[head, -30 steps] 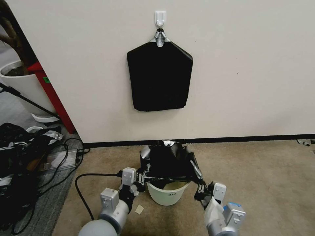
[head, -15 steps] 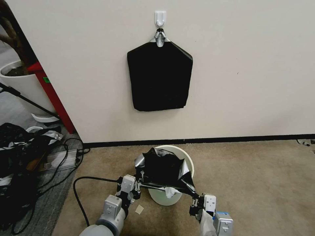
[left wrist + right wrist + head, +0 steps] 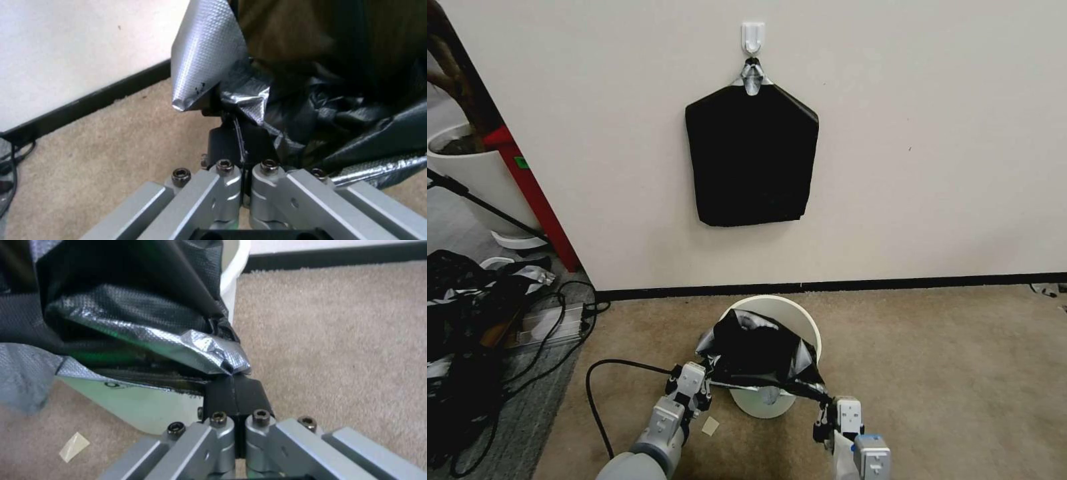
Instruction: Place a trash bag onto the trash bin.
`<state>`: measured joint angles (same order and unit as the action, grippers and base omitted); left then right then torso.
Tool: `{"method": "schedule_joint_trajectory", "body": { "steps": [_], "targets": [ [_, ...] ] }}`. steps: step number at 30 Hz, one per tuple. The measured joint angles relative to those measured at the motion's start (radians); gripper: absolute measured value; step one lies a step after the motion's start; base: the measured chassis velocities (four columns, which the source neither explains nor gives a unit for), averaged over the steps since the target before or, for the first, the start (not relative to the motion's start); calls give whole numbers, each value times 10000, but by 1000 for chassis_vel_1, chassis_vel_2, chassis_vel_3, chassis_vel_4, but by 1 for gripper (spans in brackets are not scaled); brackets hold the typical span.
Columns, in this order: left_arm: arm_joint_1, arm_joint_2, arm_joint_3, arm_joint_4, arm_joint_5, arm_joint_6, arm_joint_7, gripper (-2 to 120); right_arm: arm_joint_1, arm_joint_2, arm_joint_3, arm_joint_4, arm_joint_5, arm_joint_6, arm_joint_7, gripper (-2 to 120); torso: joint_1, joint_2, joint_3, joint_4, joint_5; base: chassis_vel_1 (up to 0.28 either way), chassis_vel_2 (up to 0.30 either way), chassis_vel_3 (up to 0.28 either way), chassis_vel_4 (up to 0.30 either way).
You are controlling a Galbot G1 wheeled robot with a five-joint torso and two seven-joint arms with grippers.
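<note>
While both grippers pinch its near hem, the trash bag (image 3: pixel 758 351) lies half over the trash bin (image 3: pixel 800 320).
Left gripper (image 3: pixel 702 385) and right gripper (image 3: pixel 825 405) clamp the plastic; the bin's far rim remains bare, near rim barely covered.

A plain cream wall (image 3: pixel 927 133) is seen with a white hook (image 3: pixel 752 35) high on it. A flat black pack (image 3: pixel 752 157) is hung under the hook. Brown carpet (image 3: pixel 947 373) is laid below the wall. Left of the wall, a white plant pot (image 3: pixel 477 177), a red post (image 3: pixel 534 193) and black cables (image 3: pixel 570 313) are seen.
</note>
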<state>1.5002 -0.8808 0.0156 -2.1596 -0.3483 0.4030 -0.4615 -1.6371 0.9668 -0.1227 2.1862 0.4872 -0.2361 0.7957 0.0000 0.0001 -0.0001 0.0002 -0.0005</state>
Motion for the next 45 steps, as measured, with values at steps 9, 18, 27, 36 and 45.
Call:
{"method": "schedule_joint_trajectory", "body": {
  "steps": [9,18,27,36,45],
  "targets": [
    [-583,-418,181,1071,-13,-6,35,0,496,214,24,-931,-103,76,-118,0,0,-1,0,1,5,0,0,0,0],
    [-909,-878,513,1507,3,-8,65,0,760,294,77,-1770,-381,330,-414,0,0,-1,0,-5,15,0,0,0,0],
    [-693,-831,419,1128,36,-52,34,0,490,198,457,-1326,-653,557,-669,2,0,-1,1,-3,6,0,0,0,0],
    [-202,-207,-132,-130,-113,599,61,28,-823,-510,508,98,-614,521,-661,35,0,0,0,-3,5,0,0,0,0],
    [347,327,-553,-947,-106,924,321,64,-1941,-991,832,895,-1211,843,-862,70,0,0,0,-2,5,0,0,0,0]
  ]
}}
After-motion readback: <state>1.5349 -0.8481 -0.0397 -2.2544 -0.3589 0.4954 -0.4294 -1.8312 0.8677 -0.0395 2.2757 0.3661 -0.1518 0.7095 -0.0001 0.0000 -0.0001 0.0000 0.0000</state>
